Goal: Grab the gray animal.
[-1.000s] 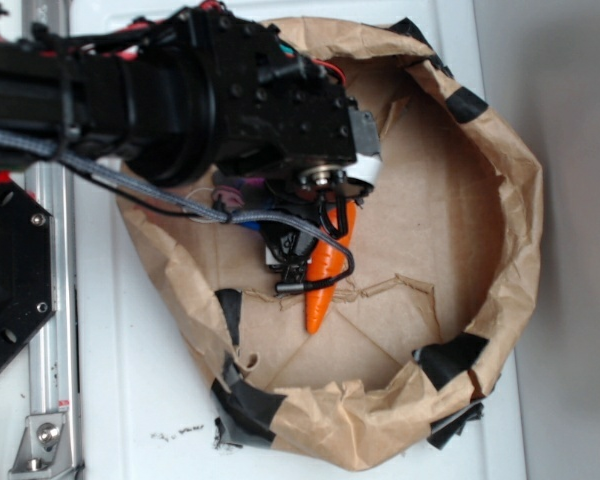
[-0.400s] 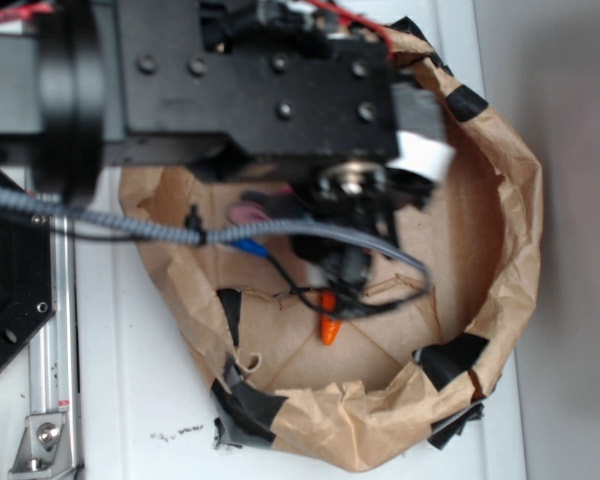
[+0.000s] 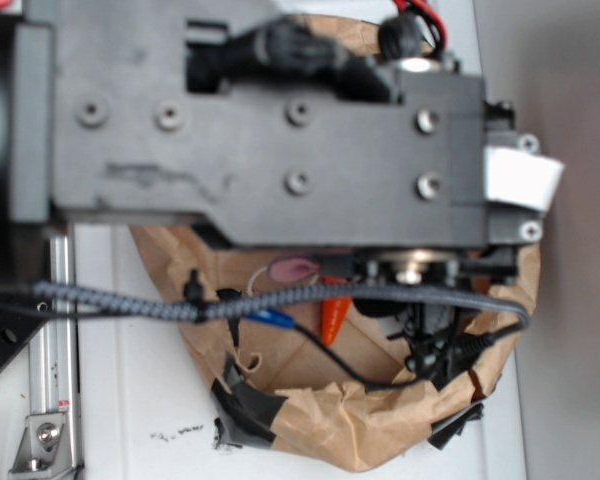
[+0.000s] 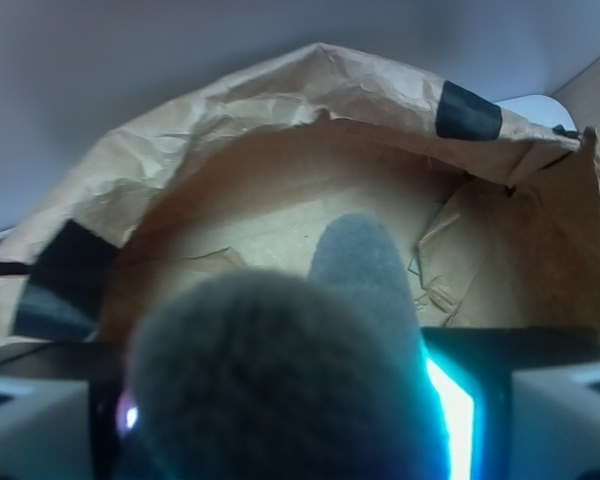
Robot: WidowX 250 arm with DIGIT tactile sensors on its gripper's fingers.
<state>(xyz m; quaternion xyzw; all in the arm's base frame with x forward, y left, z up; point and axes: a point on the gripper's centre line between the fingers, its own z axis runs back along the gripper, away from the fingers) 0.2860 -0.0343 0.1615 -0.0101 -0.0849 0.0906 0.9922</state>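
The black robot arm (image 3: pixel 260 130) is the largest thing in the exterior view, its blocky body spanning the upper half and covering much of the brown crumpled-paper ring (image 3: pixel 380 430) below it. That ring, patched with strips of black tape (image 3: pixel 248 400), sits on a white table (image 3: pixel 130 400); only its lower wall and part of its floor show under the arm. A gray braided cable (image 3: pixel 130 300) runs across the ring from the arm's left, with a thinner black wire looping down beside it.

In the wrist view the same paper ring rises as a curved wall behind everything, with 2 black tape patches on its rim. Filling the foreground is the gray plush animal (image 4: pixel 280 380) — a rounded fuzzy mass pressed close to the lens, with 1 ear-like lobe standing up from it. It sits between the gripper (image 4: pixel 280 420), whose 2 pale fingers (image 4: pixel 35 425) show at the lower corners, and it appears clamped there, above the ring's floor. In the exterior view a small pink patch (image 3: pixel 292 268) peeks out under the arm, just inside the ring — likely the animal's inner ear.

Just right of that patch, an orange toy carrot tip (image 3: pixel 335 315) points down inside the ring.
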